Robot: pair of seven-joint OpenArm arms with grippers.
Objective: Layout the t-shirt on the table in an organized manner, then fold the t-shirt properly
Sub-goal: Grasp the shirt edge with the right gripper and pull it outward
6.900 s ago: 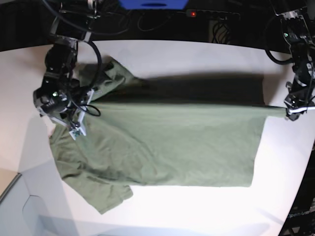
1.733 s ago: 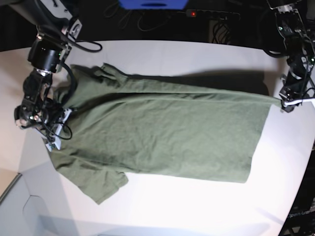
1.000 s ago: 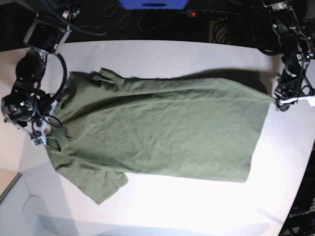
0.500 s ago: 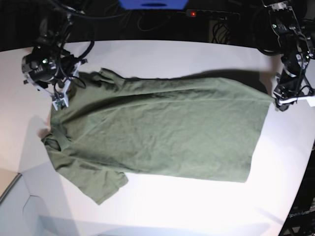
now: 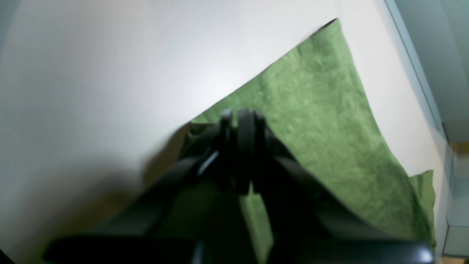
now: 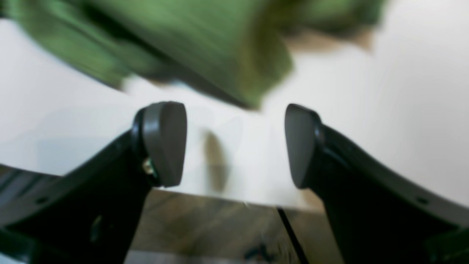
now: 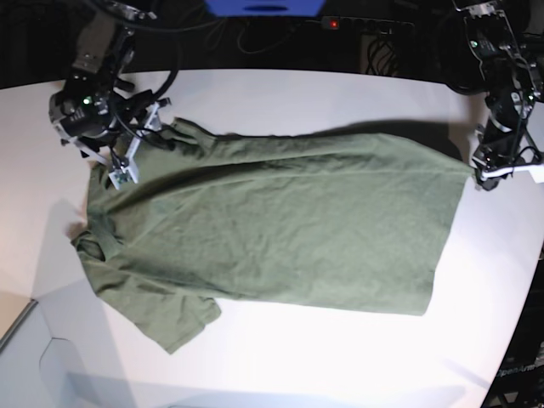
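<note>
Left wrist view: left claw pressed together, pinching a corner of the t-shirt. Green cloth running ahead of the claw and off to its right, flat on the white tabletop; bare tabletop to the claw's left. Best to hold this pinch firm and low, with a gentle outward pull so the hem edge lies straight, not bunched at the tips.

Right wrist view: right claw spread wide, nothing between the grey pads. Blurred t-shirt ahead of and above the pads, not touching them; white tabletop under and beyond the claw. Worth aiming squarely at one free edge of cloth before closing, taking a single layer only.

Base view: t-shirt spread over the tabletop, mostly flat. Right claw near the upper sleeve and collar end, just beside the cloth; left claw at the opposite hem corner. Lower sleeve, well away from both claws, lying crooked, and the collar end rumpled just beside the right claw. Likely next: smoothing sleeve and collar outward while the hem corner is anchored, folding only once the outline lies square.
</note>
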